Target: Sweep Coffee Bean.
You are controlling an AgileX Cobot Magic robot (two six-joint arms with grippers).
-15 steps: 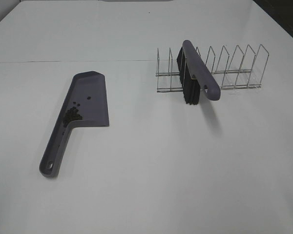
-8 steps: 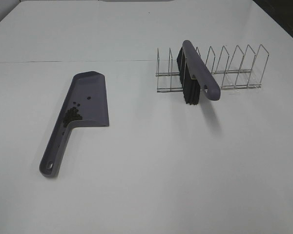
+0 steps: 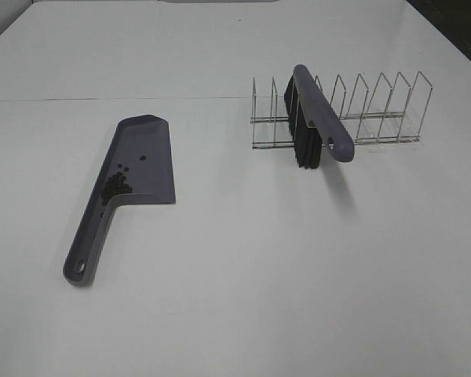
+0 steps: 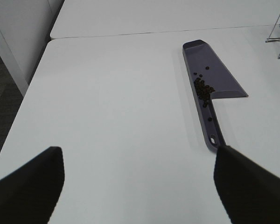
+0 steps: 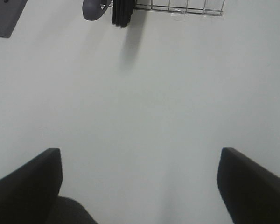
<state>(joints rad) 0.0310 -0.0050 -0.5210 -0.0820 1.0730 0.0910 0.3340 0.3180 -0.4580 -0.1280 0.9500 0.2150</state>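
Coffee beans (image 3: pixel 116 184) sit piled inside the dustpan (image 3: pixel 145 157) near its handle, so sweeping looks done. Brush (image 3: pixel 318 122) is parked in the wire rack (image 3: pixel 377 118) — out of the way. Left gripper (image 4: pixel 135 186) and right gripper (image 5: pixel 140 186) are spread wide, empty (backed off).

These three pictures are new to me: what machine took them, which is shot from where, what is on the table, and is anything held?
It is a robot with two arms, each ending in a pincer. One picture looks down from a high camera; the other two come from cameras on the wrists. On the white table lies a purple-grey dustpan with the coffee beans gathered in it near the handle. A brush rests in a wire rack. The left pincer and the right pincer both stand open, holding nothing.
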